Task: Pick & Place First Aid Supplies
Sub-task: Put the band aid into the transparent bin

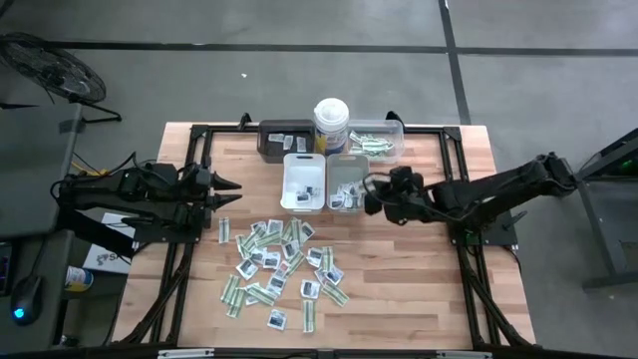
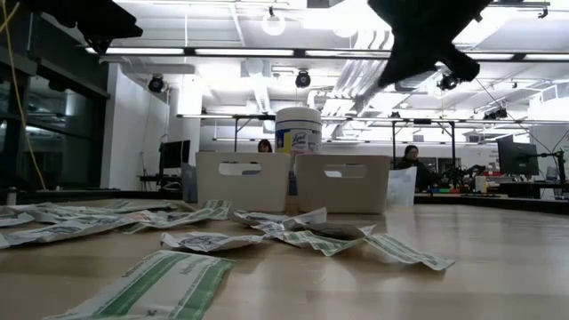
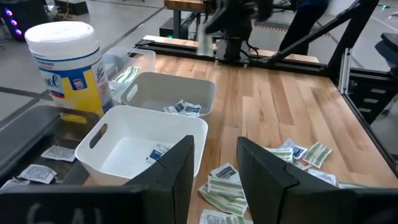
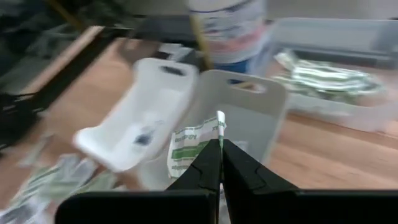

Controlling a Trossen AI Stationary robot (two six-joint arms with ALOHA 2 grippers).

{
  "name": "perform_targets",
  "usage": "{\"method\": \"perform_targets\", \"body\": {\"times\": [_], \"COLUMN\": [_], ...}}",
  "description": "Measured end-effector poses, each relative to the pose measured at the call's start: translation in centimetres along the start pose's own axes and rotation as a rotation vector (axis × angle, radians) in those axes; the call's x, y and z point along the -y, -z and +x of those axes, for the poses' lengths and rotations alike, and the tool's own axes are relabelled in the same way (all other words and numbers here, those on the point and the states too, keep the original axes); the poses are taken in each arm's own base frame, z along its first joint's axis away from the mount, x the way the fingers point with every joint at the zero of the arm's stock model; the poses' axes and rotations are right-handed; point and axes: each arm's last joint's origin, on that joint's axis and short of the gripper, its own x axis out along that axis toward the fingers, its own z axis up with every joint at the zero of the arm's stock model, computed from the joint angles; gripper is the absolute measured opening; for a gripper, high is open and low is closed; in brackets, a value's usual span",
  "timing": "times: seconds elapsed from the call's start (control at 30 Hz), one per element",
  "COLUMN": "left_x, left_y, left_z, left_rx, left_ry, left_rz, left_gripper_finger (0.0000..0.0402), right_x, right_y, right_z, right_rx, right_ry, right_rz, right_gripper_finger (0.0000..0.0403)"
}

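Right wrist view shows my right gripper [image 4: 219, 155] pinched tight on a green-and-white strip [image 4: 189, 146], fingertips together with the packet's edge caught between them so it hangs off to one side. I hold it high over the grey tray [image 4: 249, 118], I judge because a drop from here lands the strip inside the walls rather than on the table. From above, that gripper [image 1: 377, 191] sits at the grey tray's [image 1: 347, 182] edge, beside the white tray [image 1: 304, 181], both toward the table's far edge with the canister [image 1: 331, 125] behind them.

My left gripper [image 1: 227, 191] waits near the table's left edge, fingers [image 3: 174, 171] parted with nothing between them, pointed at the trays and clear of the other arm's work.

The rest of the first aid supplies [image 1: 282, 267] lie scattered at the table's [image 1: 419, 289] middle toward its near edge; a few sachets already lie in the trays.

How much of the strip is clamped I cannot tell, since my fingers cover its edge, and its print is blurred. The low view cuts off both grippers overhead.
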Motion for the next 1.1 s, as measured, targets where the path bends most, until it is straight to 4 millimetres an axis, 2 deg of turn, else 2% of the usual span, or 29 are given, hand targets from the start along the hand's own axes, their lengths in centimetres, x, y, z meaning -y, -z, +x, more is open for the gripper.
{"method": "perform_targets", "body": {"times": [0.2,0.53,0.77,0.97,1.1], "left_x": [0.0,-0.1,-0.2,-0.3,-0.3], "left_y": [0.0,-0.1,-0.1,-0.1,-0.1], "left_z": [0.0,0.0,0.0,0.0,0.0], "left_rx": [0.005,0.010,0.016,0.020,0.021], "left_ry": [0.000,-0.037,-0.076,-0.102,-0.107], "left_rz": [-0.017,-0.020,-0.027,-0.029,-0.033], "left_gripper_finger": [0.0119,0.0119,0.0119,0.0119,0.0119], "right_x": [2.4,6.4,8.3,11.0,12.2], "right_y": [-1.8,-5.8,-7.9,-8.7,-9.3], "right_z": [2.7,6.5,10.5,13.8,15.7], "right_rx": [0.029,0.011,-0.066,-0.095,-0.114], "right_ry": [0.159,0.336,0.279,0.338,0.283], "right_rz": [0.079,0.058,0.001,0.094,0.140], "right_gripper_finger": [0.0000,0.0000,0.0000,0.0000,0.0000]}}
